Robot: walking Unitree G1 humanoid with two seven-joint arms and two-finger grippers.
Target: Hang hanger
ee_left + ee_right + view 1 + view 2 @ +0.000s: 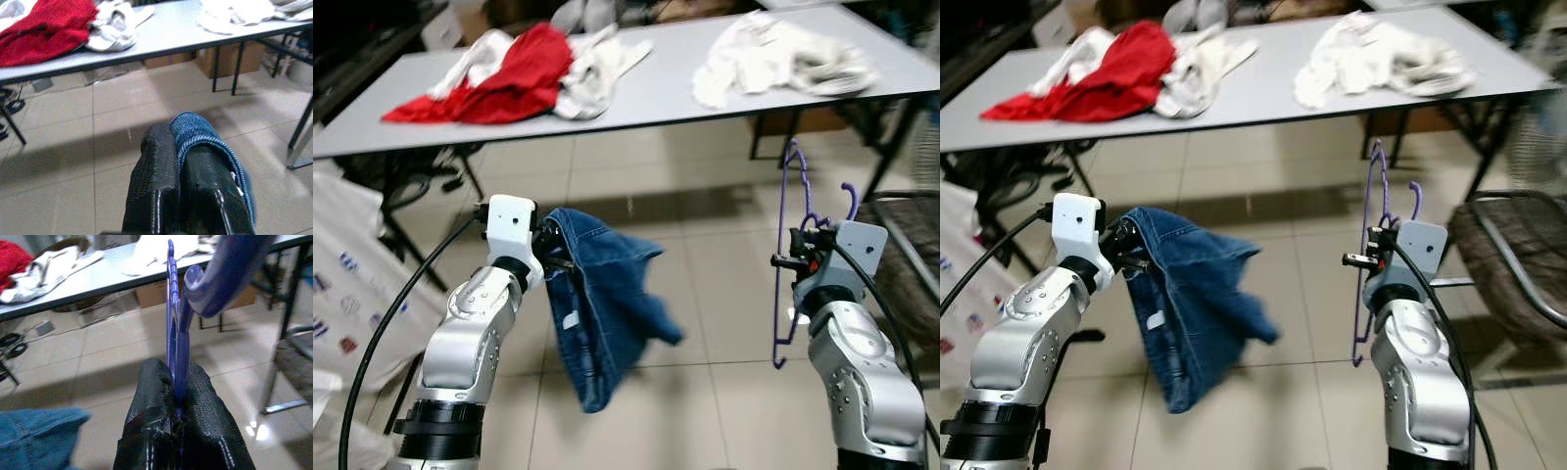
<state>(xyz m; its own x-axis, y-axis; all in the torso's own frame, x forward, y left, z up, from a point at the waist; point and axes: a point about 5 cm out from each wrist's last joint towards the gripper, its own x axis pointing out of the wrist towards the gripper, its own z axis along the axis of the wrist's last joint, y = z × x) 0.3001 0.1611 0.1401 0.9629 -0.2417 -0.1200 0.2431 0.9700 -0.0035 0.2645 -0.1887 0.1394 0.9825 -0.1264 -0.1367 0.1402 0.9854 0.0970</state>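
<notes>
Off to my left, the jeans (597, 304) hung pinched in my left pincer (551, 249), level with the purple hanger (790, 235), clamped upright in my right pincer (800, 251).

Hanger (790, 257) hook blurred in right wrist view; jeans (599, 304) lower edge motion-blurred.
</notes>
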